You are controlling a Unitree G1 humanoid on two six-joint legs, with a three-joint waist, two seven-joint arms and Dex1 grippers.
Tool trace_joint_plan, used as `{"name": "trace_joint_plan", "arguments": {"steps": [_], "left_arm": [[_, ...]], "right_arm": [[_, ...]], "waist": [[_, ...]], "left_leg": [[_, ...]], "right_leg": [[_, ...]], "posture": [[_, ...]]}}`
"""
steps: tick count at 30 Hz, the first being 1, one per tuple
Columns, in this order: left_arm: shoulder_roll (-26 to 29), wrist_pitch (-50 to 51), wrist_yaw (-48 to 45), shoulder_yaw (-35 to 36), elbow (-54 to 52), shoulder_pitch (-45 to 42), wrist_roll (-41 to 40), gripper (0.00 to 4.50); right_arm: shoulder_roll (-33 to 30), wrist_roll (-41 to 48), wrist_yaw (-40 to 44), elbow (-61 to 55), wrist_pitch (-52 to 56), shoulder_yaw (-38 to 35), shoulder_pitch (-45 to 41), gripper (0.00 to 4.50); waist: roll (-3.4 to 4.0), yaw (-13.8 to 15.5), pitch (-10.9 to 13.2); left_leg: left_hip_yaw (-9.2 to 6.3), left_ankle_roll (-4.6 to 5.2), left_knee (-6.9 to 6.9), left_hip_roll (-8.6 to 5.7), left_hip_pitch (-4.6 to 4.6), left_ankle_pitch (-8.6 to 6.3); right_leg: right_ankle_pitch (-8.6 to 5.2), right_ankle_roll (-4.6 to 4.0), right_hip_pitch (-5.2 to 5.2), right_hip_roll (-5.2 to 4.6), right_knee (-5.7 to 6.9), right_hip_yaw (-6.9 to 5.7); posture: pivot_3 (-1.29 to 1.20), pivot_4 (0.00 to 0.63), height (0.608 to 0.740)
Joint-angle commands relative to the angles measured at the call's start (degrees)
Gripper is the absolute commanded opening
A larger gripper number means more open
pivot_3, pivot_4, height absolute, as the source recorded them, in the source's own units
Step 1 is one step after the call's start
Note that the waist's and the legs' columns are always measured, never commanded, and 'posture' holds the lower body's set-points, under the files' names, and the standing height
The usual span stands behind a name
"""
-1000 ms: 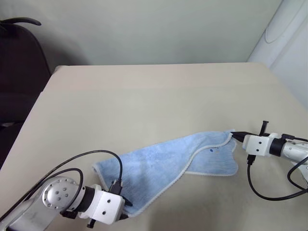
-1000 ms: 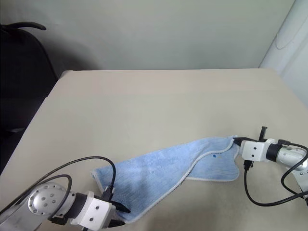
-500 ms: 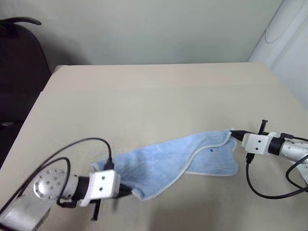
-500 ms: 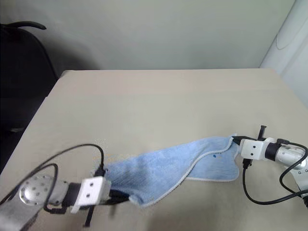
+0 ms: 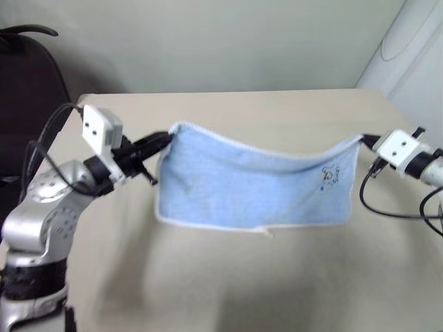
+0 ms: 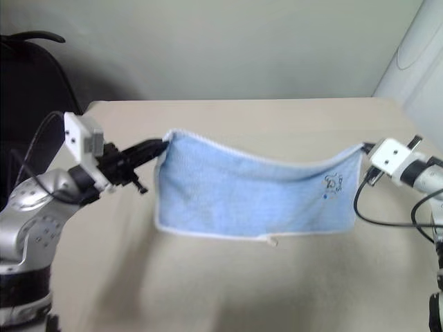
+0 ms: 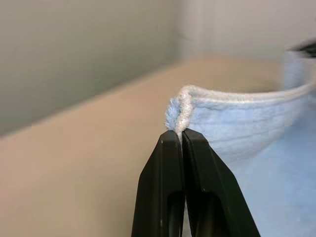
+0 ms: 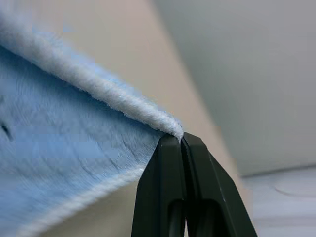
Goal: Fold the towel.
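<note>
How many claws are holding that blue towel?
2. The left claw pinches the towel at its upper left corner; the right claw pinches the upper right corner.

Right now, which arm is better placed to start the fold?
Neither clearly. The left end effector and the right end effector each pinch a top corner of the towel, which hangs between them above the table.

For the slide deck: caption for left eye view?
Both grippers hold the towel by its top corners, spread above the table.
</note>
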Motion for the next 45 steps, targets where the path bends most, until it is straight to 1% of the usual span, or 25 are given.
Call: {"name": "trace_joint_plan", "arguments": {"steps": [1, 2, 5, 7, 8, 10, 12, 14, 17, 20, 22, 24, 26, 29, 32, 34, 38, 42, 45], "left_arm": [[-2.6, -5.8, 2.6, -1.4, 8.0, -10.4, 4.8, 0.03], [-3.3, -7.2, 2.7, -1.4, 10.6, -13.7, 5.7, 0.03], [-3.6, -9.4, 1.5, -0.4, 14.7, -19.0, 6.4, 0.03], [-2.3, -9.9, -0.1, 0.4, 14.7, -19.1, 6.4, 0.03], [-1.3, -9.8, -1.4, 0.9, 13.4, -17.7, 6.0, 0.03], [0.6, -8.0, -4.5, 2.6, 9.1, -13.1, 3.4, 0.03], [2.4, -6.3, -7.8, 4.1, 3.7, -6.6, 0.7, 0.03], [3.8, -4.5, -10.3, 5.2, -2.0, 1.4, -1.3, 0.03], [5.8, -3.2, -13.1, 5.6, -9.5, 15.0, -0.8, 0.03], [7.1, -1.8, -15.2, 6.3, -15.3, 27.1, -0.9, 0.03], [6.8, -1.4, -16.1, 7.0, -18.1, 33.5, -1.5, 0.03], [6.1, -0.2, -16.2, 8.2, -19.9, 38.4, -2.7, 0.03], [5.7, 0.5, -16.3, 9.7, -21.3, 41.9, -4.1, 0.03], [5.1, 0.0, -16.4, 11.1, -21.5, 45.9, -3.9, 0.03], [4.2, 0.4, -15.5, 11.8, -20.8, 46.3, -5.0, 0.03], [3.5, 0.3, -14.3, 11.8, -19.4, 44.5, -5.5, 0.03], [1.1, 0.8, -7.4, 10.2, -12.5, 35.4, -3.3, 0.03], [-1.1, -0.7, -2.2, 6.6, -3.6, 24.4, 1.3, 0.03], [-2.2, -2.8, -0.6, 3.7, 1.6, 19.4, 5.5, 0.03]], "right_arm": [[-0.6, -1.6, -2.1, 5.9, -1.2, 0.0, -9.2, 0.0], [-0.8, -2.0, -2.1, 7.7, -1.7, 0.3, -12.0, 0.0], [-1.9, -2.1, -1.2, 11.4, -3.2, 0.6, -17.1, 0.0], [-3.0, -1.3, 0.1, 12.4, -3.9, 0.2, -18.3, 0.0], [-3.4, -0.1, 1.3, 12.0, -3.8, -0.5, -17.9, 0.0], [-4.1, 2.9, 3.9, 10.1, -2.6, -2.1, -15.4, 0.0], [-4.6, 5.6, 7.6, 7.2, -1.3, -2.8, -10.9, 0.0], [-5.2, 8.0, 12.2, 2.3, -0.9, -2.7, -3.7, 0.0], [-5.8, 12.8, 19.0, -6.2, 3.4, -3.2, 8.3, 0.0], [-7.1, 15.6, 24.3, -12.7, 7.6, -3.5, 18.0, 0.0], [-7.5, 16.3, 26.0, -14.9, 9.5, -3.8, 21.4, 0.0], [-7.9, 17.1, 27.6, -16.3, 10.9, -4.0, 23.5, 0.0], [-8.4, 18.1, 29.5, -17.1, 12.2, -4.3, 24.5, 0.0], [-9.0, 18.2, 30.8, -16.7, 13.1, -4.2, 23.8, 0.0], [-8.8, 17.7, 32.3, -15.9, 13.1, -3.1, 21.8, 0.0], [-7.5, 16.6, 31.8, -14.4, 12.4, -1.9, 18.7, 0.0], [-3.1, 10.5, 25.8, -5.5, 9.8, 1.6, 6.8, 0.0], [1.3, 1.1, 17.2, 8.8, 4.8, 6.6, -5.8, 0.0], [4.1, -3.7, 12.0, 18.6, 1.6, 9.5, -13.0, 0.0]], "waist": [[-0.03, 0.0, 0.0], [-0.02, -0.1, 0.1], [-0.03, -0.2, 0.1], [-0.02, -0.2, 0.1], [-0.02, -0.1, 0.1], [-0.02, -0.3, 0.1], [-0.04, -0.3, 0.1], [-0.07, -0.2, 0.1], [-0.13, -0.1, 0.1], [-0.15, -0.1, 0.1], [-0.16, -0.2, 0.1], [-0.17, -0.2, 0.1], [-0.18, -0.2, 0.1], [-0.17, -0.2, 0.1], [-0.17, -0.1, 0.1], [-0.17, -0.2, 0.1], [-0.12, -0.4, 0.1], [-0.08, -0.2, 0.1], [-0.07, -0.3, 0.1]], "left_leg": [[-0.01, -0.07, -0.02, 0.0, -0.1, 0.06], [-0.01, -0.44, 0.03, 0.0, -0.15, 0.28], [0.0, -0.49, 0.02, 0.0, -0.33, 0.35], [0.0, -0.51, -0.01, -0.01, -0.43, 0.43], [0.0, -0.52, -0.01, -0.01, -0.45, 0.45], [0.0, -0.52, -0.02, -0.01, -0.44, 0.46], [0.02, -0.53, -0.03, -0.01, -0.46, 0.46], [-0.01, -0.62, -0.03, -0.01, -0.48, 0.52], [-0.01, -0.65, 0.01, -0.01, -0.47, 0.53], [0.05, -0.64, -0.02, -0.02, -0.49, 0.52], [0.07, -0.61, -0.02, -0.02, -0.49, 0.5], [0.1, -0.06, -0.01, -0.02, -0.32, 0.19], [0.1, 0.05, -0.02, -0.02, -0.05, 0.09], [0.09, 0.07, -0.02, -0.02, 0.03, -0.02], [0.07, 0.08, -0.02, -0.02, 0.04, -0.03], [0.07, 0.08, -0.01, -0.02, 0.04, -0.03], [0.05, 0.09, 0.01, -0.01, 0.2, -0.03], [0.01, 0.14, -0.02, -0.01, 0.32, -0.06], [0.0, 0.12, -0.02, -0.01, 0.16, -0.04]], "right_leg": [[0.01, 0.02, -0.11, 0.0, -0.01, 0.0], [0.01, 0.02, -0.15, 0.0, 0.03, 0.0], [0.03, 0.05, -0.33, 0.0, 0.01, 0.04], [0.05, 0.07, -0.43, -0.01, 0.0, 0.04], [0.05, 0.07, -0.43, -0.01, 0.0, 0.04], [0.05, 0.08, -0.42, -0.01, 0.0, 0.05], [0.04, 0.08, -0.42, -0.01, -0.02, 0.05], [0.04, 0.07, -0.4, -0.01, -0.04, 0.02], [0.04, 0.08, -0.35, 0.0, -0.04, 0.01], [0.02, 0.11, -0.35, 0.0, -0.09, 0.05], [-0.01, 0.16, -0.35, 0.01, -0.08, 0.08], [-0.01, 0.16, -0.18, 0.02, -0.08, 0.11], [-0.04, 0.14, 0.07, 0.05, -0.1, 0.11], [-0.1, 0.13, 0.15, 0.06, -0.1, 0.1], [-0.11, 0.13, 0.18, 0.07, -0.09, 0.09], [-0.1, 0.13, 0.19, 0.06, -0.09, 0.09], [-0.1, 0.13, 0.24, 0.07, 0.03, 0.08], [-0.09, 0.11, 0.31, 0.04, 0.04, 0.05], [-0.06, 0.08, 0.15, 0.02, 0.04, 0.03]], "posture": [[0.0, 0.15, 0.74], [0.0, 0.15, 0.74], [0.0, 0.15, 0.74], [0.0, 0.15, 0.74], [0.0, 0.15, 0.74], [0.0, 0.15, 0.74], [0.0, 0.15, 0.74], [0.0, 0.15, 0.74], [0.0, 0.15, 0.74], [0.0, 0.15, 0.74], [0.0, 0.15, 0.74], [0.0, 0.15, 0.74], [0.0, 0.15, 0.74], [0.0, 0.15, 0.74], [0.0, 0.15, 0.74], [0.0, 0.15, 0.74], [0.0, 0.15, 0.74], [0.0, 0.15, 0.74], [0.0, 0.15, 0.74]]}}
